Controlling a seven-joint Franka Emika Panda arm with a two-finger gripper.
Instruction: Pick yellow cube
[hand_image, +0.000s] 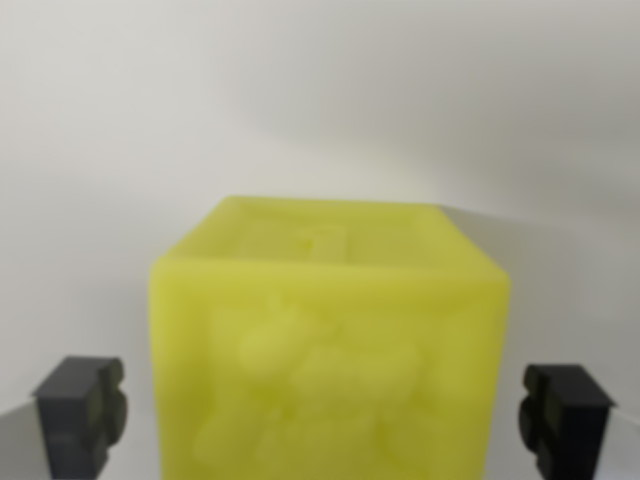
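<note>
Blurred yellow cube (325, 350) upright, between spread hand (325, 415) fingers (80, 415), untouched

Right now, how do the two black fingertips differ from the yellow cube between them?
The yellow embossed cube is bright and fills the middle; the black plastic fingertips are dark, showing only at the lower edges. The cube has a raised figure on its face; the fingertips look blocky and notched. A gap shows beside each fingertip. All look blurred.

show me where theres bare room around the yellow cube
Bare white surface spans the whole area beyond the yellow cube, and continues down both sides past it. It is tight only beside the cube, where a narrow gap separates each side face from the open hand's fingertips.
</note>
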